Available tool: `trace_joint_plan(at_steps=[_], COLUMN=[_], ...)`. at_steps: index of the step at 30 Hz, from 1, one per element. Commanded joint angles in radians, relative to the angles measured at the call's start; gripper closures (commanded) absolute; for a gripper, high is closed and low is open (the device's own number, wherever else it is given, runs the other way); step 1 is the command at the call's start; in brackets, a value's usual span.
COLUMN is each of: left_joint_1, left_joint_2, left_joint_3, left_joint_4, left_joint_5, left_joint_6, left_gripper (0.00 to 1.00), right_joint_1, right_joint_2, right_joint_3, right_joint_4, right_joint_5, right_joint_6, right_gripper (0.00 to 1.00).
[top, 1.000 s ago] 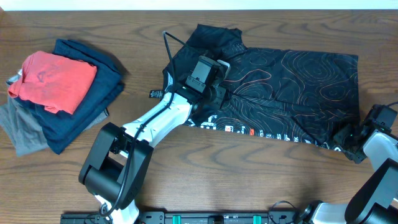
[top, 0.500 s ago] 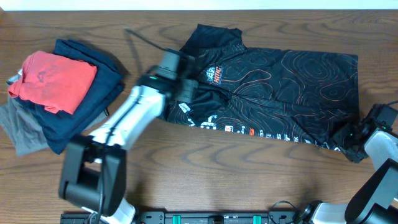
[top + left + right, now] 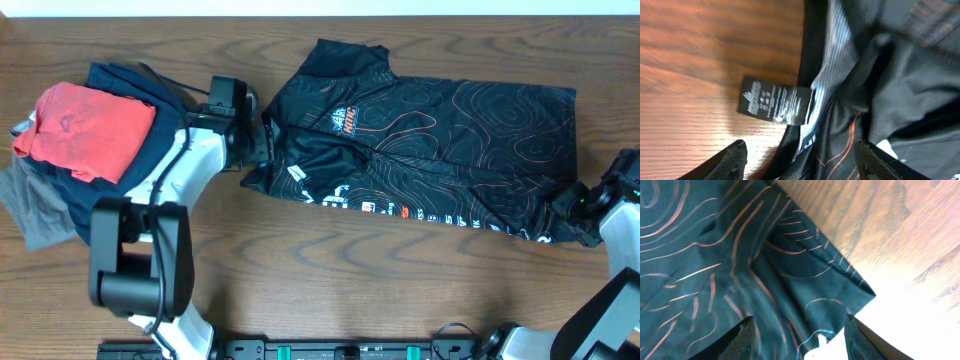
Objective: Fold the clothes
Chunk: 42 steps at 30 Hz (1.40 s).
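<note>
Progress, our read: early. The jersey [image 3: 440, 150] lies spread long across the tabletop [image 3: 350, 290], roughly rectangular. It is not yet a compact bundle. Its near edge looks turned in, with a strip of small logos and white lettering along it, but we cannot tell for sure. The cross folds are all left to do.

Nearest to us, the left gripper [image 3: 805, 160] is at the jersey's left end with its jaws spread, pinching nothing. Cloth edge and bare wood show between the fingers. The right gripper [image 3: 800, 340] is at the jersey's near right corner, also spread. It hangs over the hem and grips nothing.

Materials: the jersey is thin, slick sports knit, black with fine orange-grey contour lines. It is limp and slightly rumpled at both ends, and the right corner is creased into a sharp point. A ribbed, shinier band runs by its left edge. A small black label [image 3: 772, 106] with white print sticks out from that edge, flat on the wood. The tabletop is brown wood grain, matte, with glare near the jersey's right corner.

Farther out, the collar bunches at the jersey's far left. Well left of the jersey there is a soft stack: a red shirt [image 3: 90, 125] on a navy garment [image 3: 150, 170], with a grey one [image 3: 35, 215] under it.
</note>
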Motion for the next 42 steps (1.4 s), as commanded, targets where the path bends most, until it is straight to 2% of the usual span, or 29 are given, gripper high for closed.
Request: trace_joint_plan(at_steps=[1, 7, 12, 16, 21, 23, 29, 36, 39, 42], left_joint_1=[0.000, 0.000, -0.007, -0.007, -0.006, -0.006, -0.006, -0.006, -0.007, -0.010], left_joint_2=[0.048, 0.099, 0.110, 0.110, 0.110, 0.110, 0.110, 0.101, 0.078, 0.037], left_joint_3=[-0.013, -0.014, -0.014, -0.014, -0.014, -0.014, -0.014, -0.014, -0.014, -0.014], left_joint_4=[-0.024, -0.041, -0.098, -0.155, -0.218, -0.250, -0.408, -0.607, -0.635, -0.642], left_joint_5=[0.019, 0.104, 0.103, 0.103, 0.100, 0.095, 0.035, 0.038, 0.067, 0.074], left_joint_6=[-0.011, -0.010, -0.013, -0.013, -0.013, -0.013, -0.013, -0.014, -0.013, -0.018], left_gripper=[0.30, 0.30, 0.43, 0.63, 0.88, 0.94, 0.94, 0.94, 0.94, 0.94], right_joint_1=[-0.008, -0.010, -0.010, -0.010, -0.017, -0.030, -0.122, -0.181, -0.175, -0.175], right_joint_2=[0.034, 0.069, 0.109, 0.159, 0.218, 0.220, 0.189, 0.051, -0.018, -0.080], right_joint_3=[-0.033, -0.053, -0.053, -0.053, -0.053, -0.053, -0.052, -0.049, -0.048, -0.048], right_joint_4=[0.016, 0.040, 0.059, 0.061, 0.036, 0.013, -0.092, -0.103, -0.099, -0.100], right_joint_5=[0.078, 0.175, 0.175, 0.189, 0.190, 0.213, 0.301, 0.259, 0.234, 0.210], right_joint_6=[-0.003, 0.056, 0.056, 0.056, 0.057, 0.081, 0.207, 0.228, 0.227, 0.220], right_gripper=[0.44, 0.44, 0.47, 0.63, 0.99, 0.99, 0.99, 0.98, 0.93, 0.76])
